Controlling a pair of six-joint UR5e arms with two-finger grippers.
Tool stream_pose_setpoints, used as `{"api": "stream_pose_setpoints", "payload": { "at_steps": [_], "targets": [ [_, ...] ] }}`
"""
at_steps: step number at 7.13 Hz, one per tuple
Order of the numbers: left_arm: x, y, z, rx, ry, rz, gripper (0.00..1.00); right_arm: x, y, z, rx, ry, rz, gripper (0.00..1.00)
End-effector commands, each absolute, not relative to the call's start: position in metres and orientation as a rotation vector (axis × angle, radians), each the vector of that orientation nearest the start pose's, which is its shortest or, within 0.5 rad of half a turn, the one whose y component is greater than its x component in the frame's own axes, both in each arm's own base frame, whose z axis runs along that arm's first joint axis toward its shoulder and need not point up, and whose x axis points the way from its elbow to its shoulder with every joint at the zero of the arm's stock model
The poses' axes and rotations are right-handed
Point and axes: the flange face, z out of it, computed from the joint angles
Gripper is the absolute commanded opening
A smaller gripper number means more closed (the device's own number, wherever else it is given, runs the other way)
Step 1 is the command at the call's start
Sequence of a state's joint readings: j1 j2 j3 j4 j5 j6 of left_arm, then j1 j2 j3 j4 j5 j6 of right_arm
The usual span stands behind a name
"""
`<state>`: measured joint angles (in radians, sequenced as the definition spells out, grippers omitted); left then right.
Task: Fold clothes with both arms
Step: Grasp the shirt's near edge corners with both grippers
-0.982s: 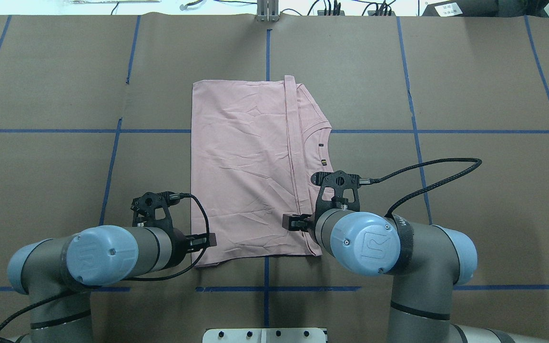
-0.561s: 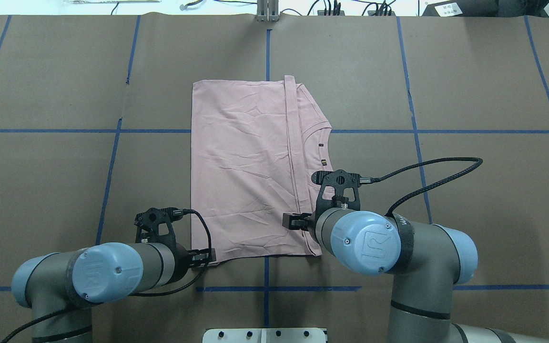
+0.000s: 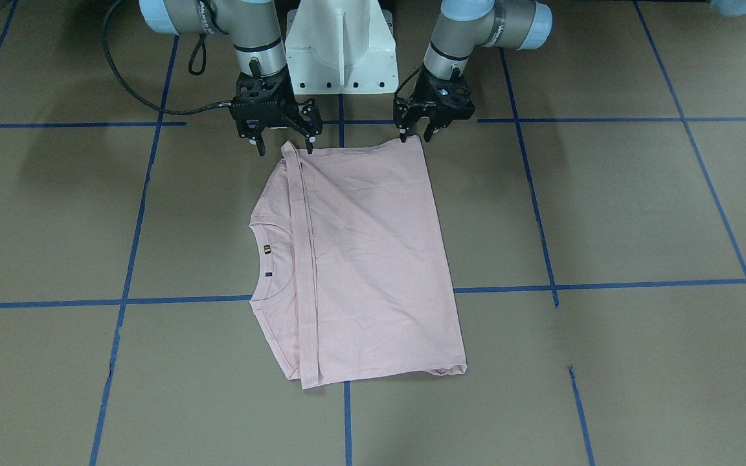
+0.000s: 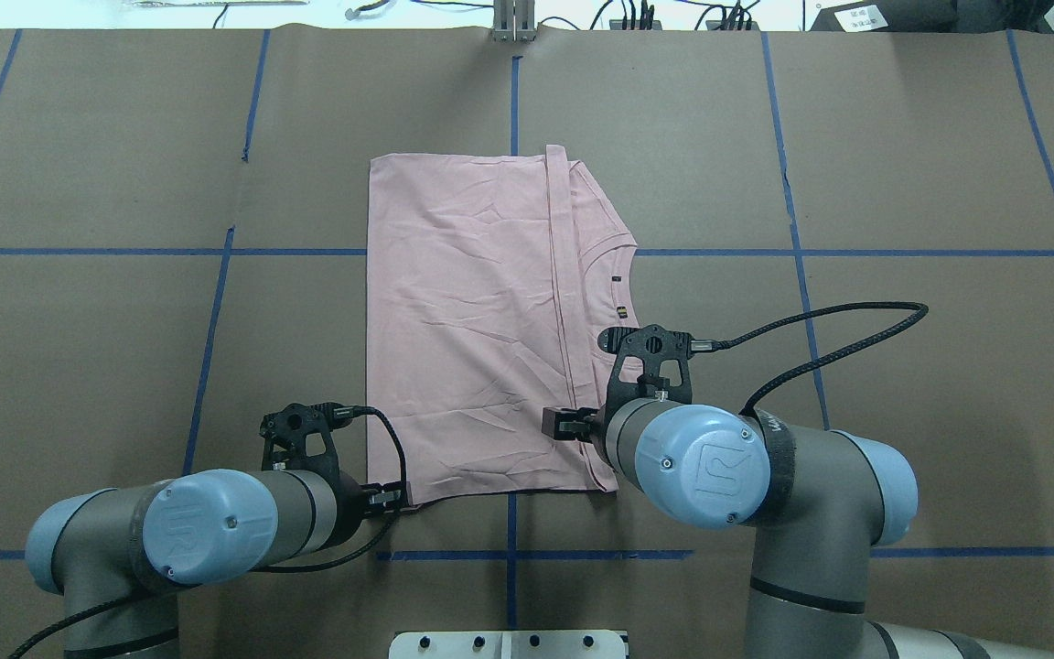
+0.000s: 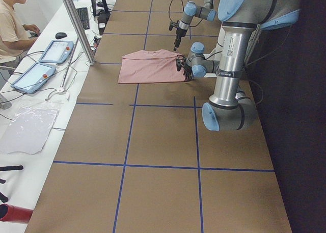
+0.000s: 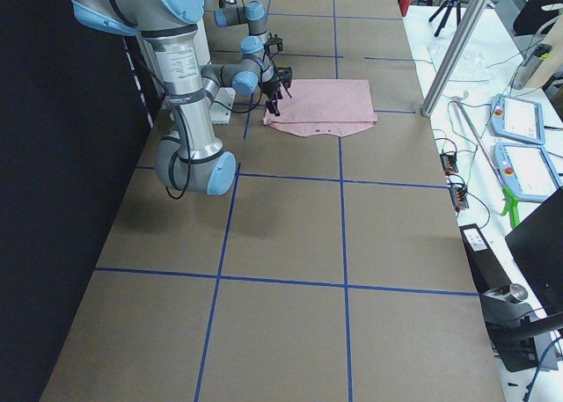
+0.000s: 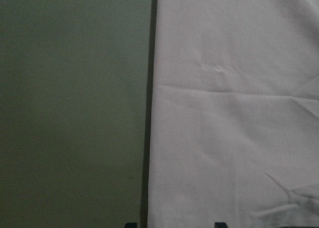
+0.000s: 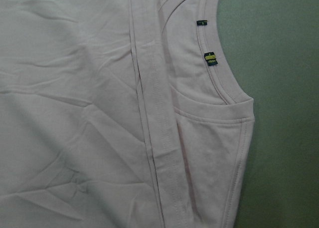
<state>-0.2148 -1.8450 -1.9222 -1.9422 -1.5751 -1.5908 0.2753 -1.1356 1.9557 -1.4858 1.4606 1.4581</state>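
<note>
Stretching under everything, the paper-covered table (image 4: 79,366) is crossed by blue tape lines (image 4: 124,251). The pale pink T-shirt (image 4: 463,320) lies flat at its middle, already doubled into a rough rectangle, with its hem band (image 8: 149,113) running just beside the collar (image 8: 219,88). Both arms reach over the shirt's robot-side edge, the left arm (image 4: 216,522) at the corner away from the collar and the right arm (image 4: 710,467) near the hem band. The left gripper (image 3: 414,137) hangs with its fingers apart, straddling the shirt's side edge in its wrist view and holding nothing. The right gripper (image 3: 285,149) is spread wide above the cloth, also empty. The fabric looks thin, light and limp, creased all over, so it will likely sag, and its layers may slide apart unless they are pinched together. The two near corners seem the sensible holds, taken low against the paper and lifted evenly. Two small tags (image 8: 210,58) sit on the collar rib.
</note>
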Motion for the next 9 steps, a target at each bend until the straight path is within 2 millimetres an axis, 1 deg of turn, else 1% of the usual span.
{"api": "stream_pose_setpoints", "payload": {
  "at_steps": [1, 2, 3, 4, 9],
  "targets": [
    [0.5300, -0.2505, 0.3137, 0.091, 0.992, -0.211, 0.61, -0.5249, -0.2979, 0.2445, 0.275, -0.867, 0.203, 1.00],
    [0.5308, -0.2489, 0.3137, 0.089, 0.992, -0.208, 0.61, -0.5250, -0.2978, 0.2445, 0.274, -0.868, 0.203, 1.00],
    [0.5312, -0.2490, 0.3144, 0.089, 0.991, -0.208, 0.54, -0.5244, -0.2987, 0.2445, 0.276, -0.867, 0.205, 1.00],
    [0.5314, -0.2490, 0.3136, 0.089, 0.992, -0.208, 0.52, -0.5249, -0.2979, 0.2445, 0.276, -0.867, 0.203, 1.00],
    [0.5329, -0.2492, 0.3123, 0.088, 0.994, -0.206, 0.52, -0.5254, -0.2980, 0.2451, 0.275, -0.866, 0.203, 1.00]
  ]
}}
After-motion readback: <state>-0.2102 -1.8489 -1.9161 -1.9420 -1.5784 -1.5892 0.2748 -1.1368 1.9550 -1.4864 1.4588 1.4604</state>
